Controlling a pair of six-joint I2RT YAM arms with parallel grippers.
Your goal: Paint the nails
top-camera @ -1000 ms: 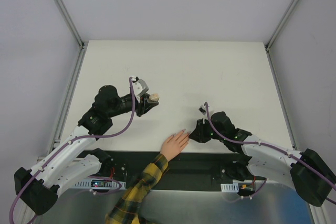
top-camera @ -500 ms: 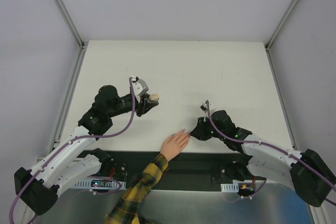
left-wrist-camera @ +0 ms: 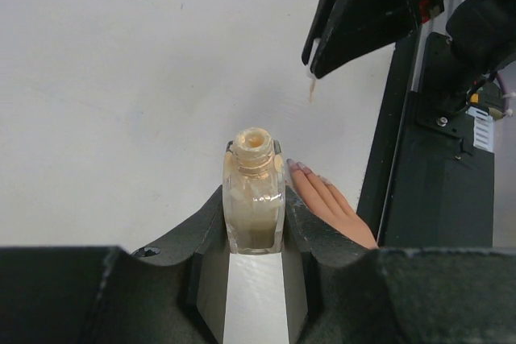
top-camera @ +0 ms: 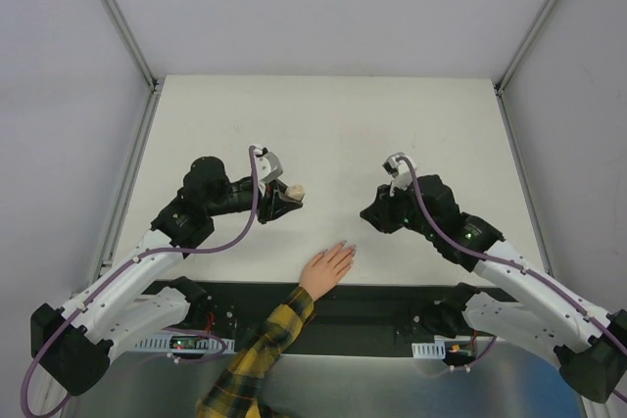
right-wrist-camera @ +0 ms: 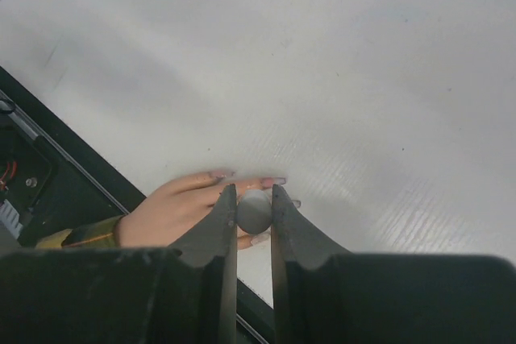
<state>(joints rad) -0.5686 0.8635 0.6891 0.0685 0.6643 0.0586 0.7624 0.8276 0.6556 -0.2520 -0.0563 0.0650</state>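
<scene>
Pale pinkish-lilac nails on the hand lying flat at the near edge of the table, between the arms. Left gripper clamps the open beige bottle — upright. Right gripper pinches a round brush cap, bristles hanging clear of the nails.

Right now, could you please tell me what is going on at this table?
The robot is set up to paint a person's nails. The left gripper holds an open beige bottle upright between its fingers. The right gripper is shut on the brush cap, and the brush tip hangs in the air. The hand lies flat at the near edge of the table. The brush touches no nail at this moment.
</scene>
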